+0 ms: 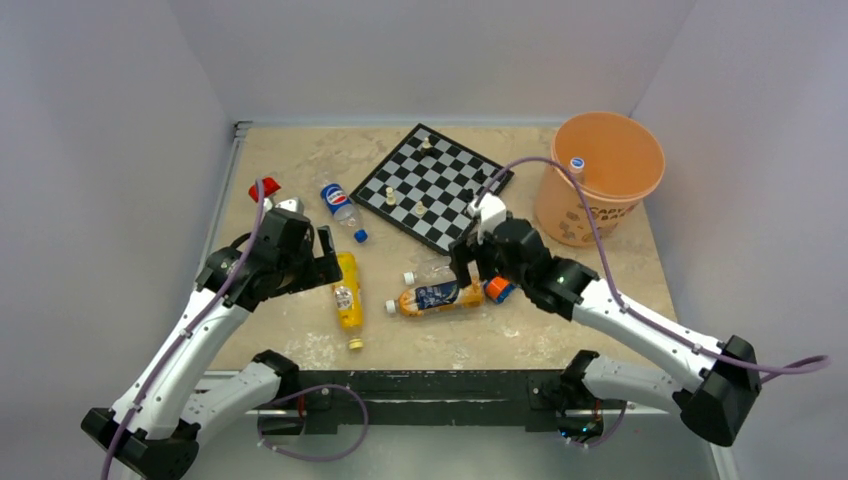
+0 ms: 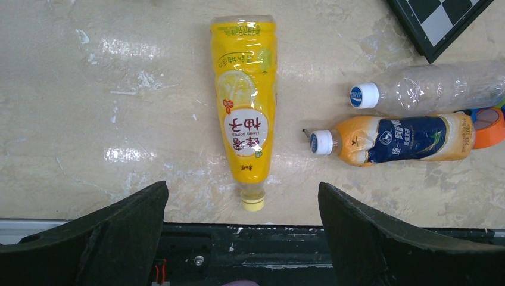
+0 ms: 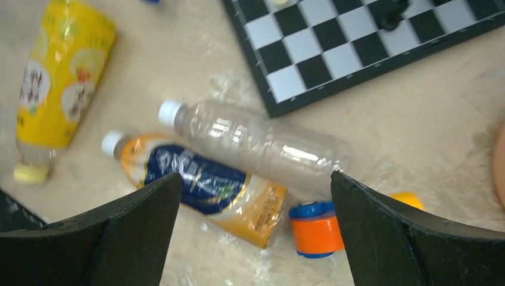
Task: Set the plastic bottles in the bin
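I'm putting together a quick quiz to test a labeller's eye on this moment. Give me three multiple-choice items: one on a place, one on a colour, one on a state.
1. Which bottle lies right below the left gripper?
A the yellow bottle
B the orange bottle
C the clear bottle

2. What colour is the label on the orange bottle?
A red
B green
C dark blue

3. How do the jaws of the right gripper stand?
A shut on a bottle
B open, holding nothing
C shut, holding nothing

Answers:
1 A: the left wrist view shows it centred between the jaws.
2 C: the label shows dark blue in both wrist views.
3 B: the jaws stand wide apart, and the clear bottle lies free below them.
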